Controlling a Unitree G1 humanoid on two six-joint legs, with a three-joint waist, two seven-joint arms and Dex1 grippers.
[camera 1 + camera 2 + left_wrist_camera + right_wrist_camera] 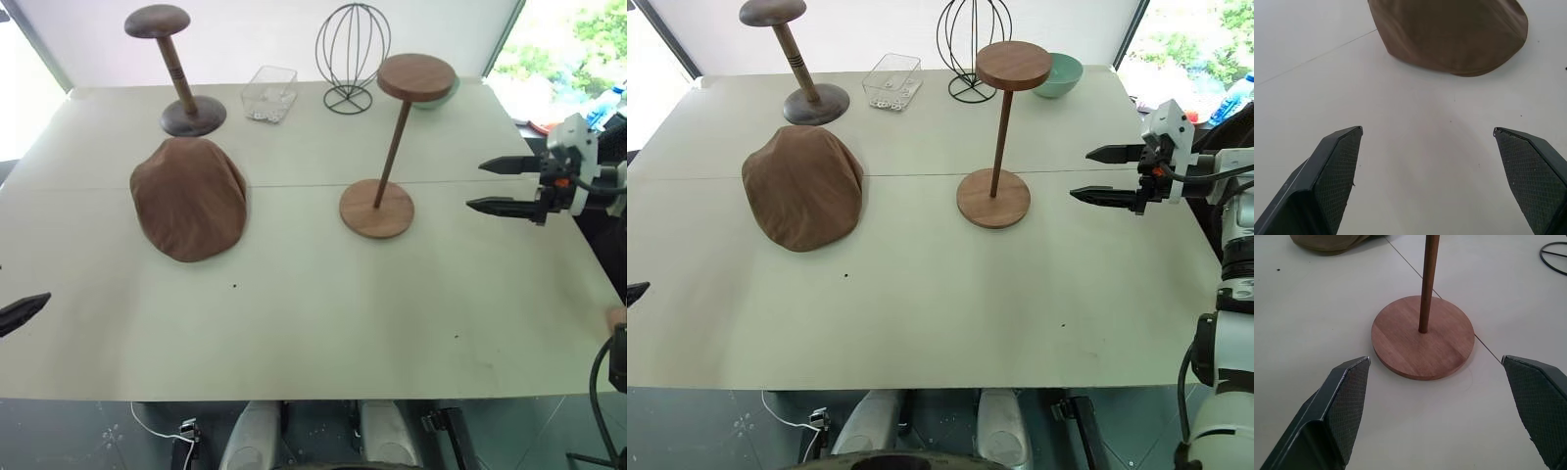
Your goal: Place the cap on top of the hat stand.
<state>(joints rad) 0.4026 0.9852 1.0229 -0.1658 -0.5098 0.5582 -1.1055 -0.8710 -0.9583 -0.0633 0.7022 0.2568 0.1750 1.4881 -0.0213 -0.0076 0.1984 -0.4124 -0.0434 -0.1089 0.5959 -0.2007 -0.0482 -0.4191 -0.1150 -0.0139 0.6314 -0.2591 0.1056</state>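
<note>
Cap [189,199]: flat on desk [294,323], left of centre. Stand [394,147]: upright to its right, top bare. Right end effector [495,186]: fingers apart, empty, right of stand base, pointing left. Left end effector [1427,171]: fingers apart, empty, at near-left edge, bare desk between it and cap.

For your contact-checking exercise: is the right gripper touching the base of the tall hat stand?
Apart. In the right wrist view, bare table lies between the open right gripper and the hat stand base; the head views show the same gap.
</note>
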